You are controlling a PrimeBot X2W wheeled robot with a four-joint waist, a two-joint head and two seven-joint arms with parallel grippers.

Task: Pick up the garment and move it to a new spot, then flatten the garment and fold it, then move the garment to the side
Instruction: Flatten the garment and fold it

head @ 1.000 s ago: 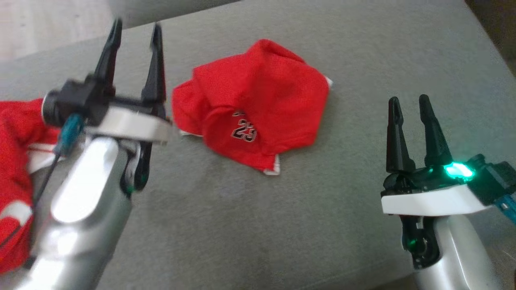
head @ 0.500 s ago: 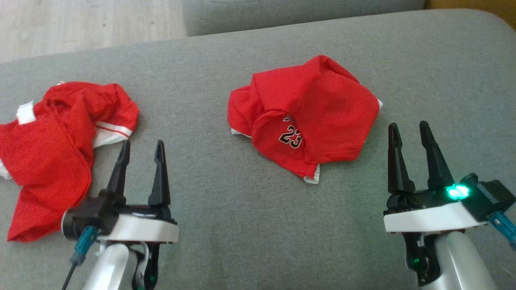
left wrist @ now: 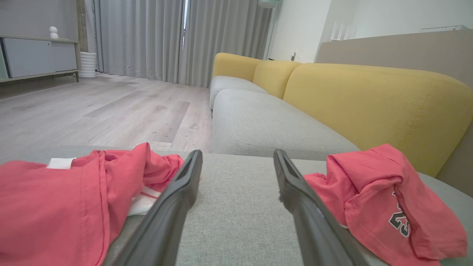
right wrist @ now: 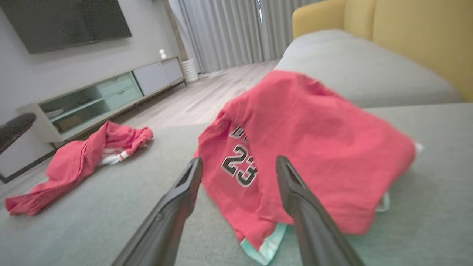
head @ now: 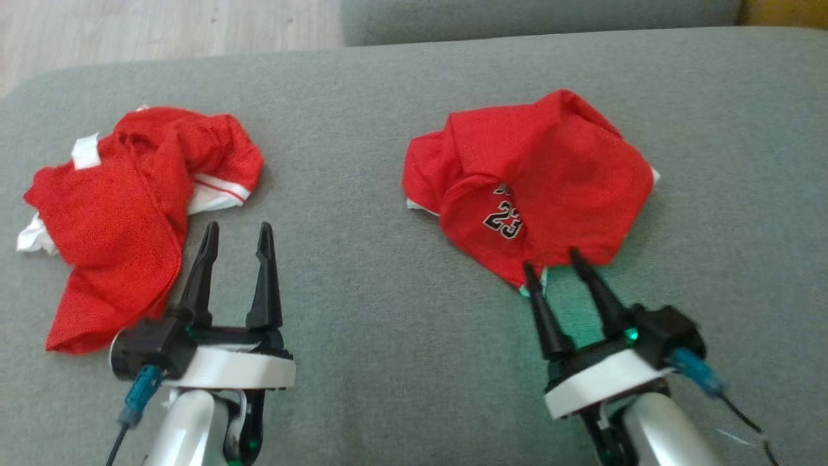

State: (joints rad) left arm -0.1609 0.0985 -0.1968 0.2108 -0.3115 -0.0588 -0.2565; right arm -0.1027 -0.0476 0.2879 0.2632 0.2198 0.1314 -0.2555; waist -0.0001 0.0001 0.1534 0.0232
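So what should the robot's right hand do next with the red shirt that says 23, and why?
Probably nudge the right hand forward and close it on the near hem of the red shirt: it stands open right at that edge, holding nothing yet.

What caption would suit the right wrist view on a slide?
Open right claw poised at the near edge of a crumpled red number 23 jersey on a grey cushion.

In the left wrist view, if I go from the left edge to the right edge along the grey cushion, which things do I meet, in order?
crumpled red garment → left gripper, its two dark fingers standing apart → red jersey with the number 23
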